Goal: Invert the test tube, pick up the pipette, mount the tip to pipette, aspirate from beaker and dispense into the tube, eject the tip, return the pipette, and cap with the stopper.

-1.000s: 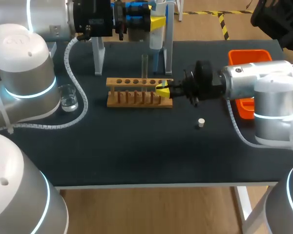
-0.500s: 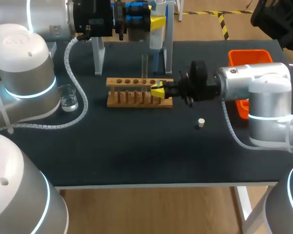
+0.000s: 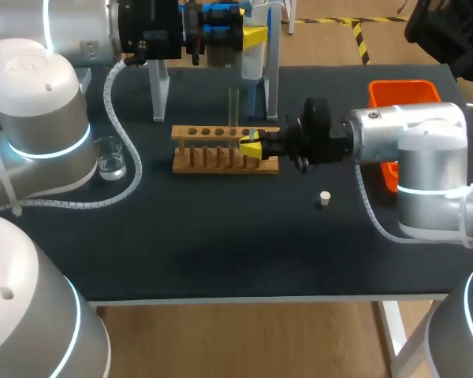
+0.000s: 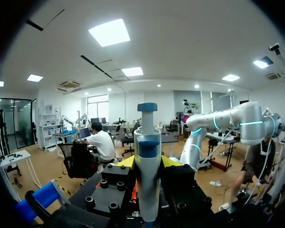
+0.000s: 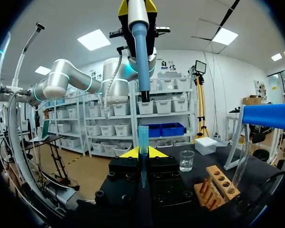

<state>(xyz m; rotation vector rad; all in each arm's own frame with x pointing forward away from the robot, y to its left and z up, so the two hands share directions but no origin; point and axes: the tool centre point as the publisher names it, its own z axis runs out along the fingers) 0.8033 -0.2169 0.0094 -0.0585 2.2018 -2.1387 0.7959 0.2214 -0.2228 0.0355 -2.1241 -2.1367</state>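
My left gripper (image 3: 248, 35) is at the back of the table, raised, and shut on the blue and white pipette (image 3: 218, 47); in the left wrist view the pipette (image 4: 147, 156) stands between its fingers. My right gripper (image 3: 254, 146) is level with the front of the wooden rack (image 3: 221, 157), shut on a thin blue pipette tip (image 5: 143, 142) that points up toward the pipette (image 5: 139, 42) above it. A clear test tube (image 3: 233, 110) stands upright in the rack. The beaker (image 3: 110, 157) with water sits at the left. The white stopper (image 3: 324, 198) lies on the mat, right of the rack.
An orange tray (image 3: 402, 90) sits at the right rear, partly behind my right arm. A white stand (image 3: 158, 87) with a blue bar rises behind the rack. The left arm's cable (image 3: 130, 161) curls past the beaker.
My right gripper has slid a little to the left along the rack's front with the tip in it. The left arm and pipette have stayed still.
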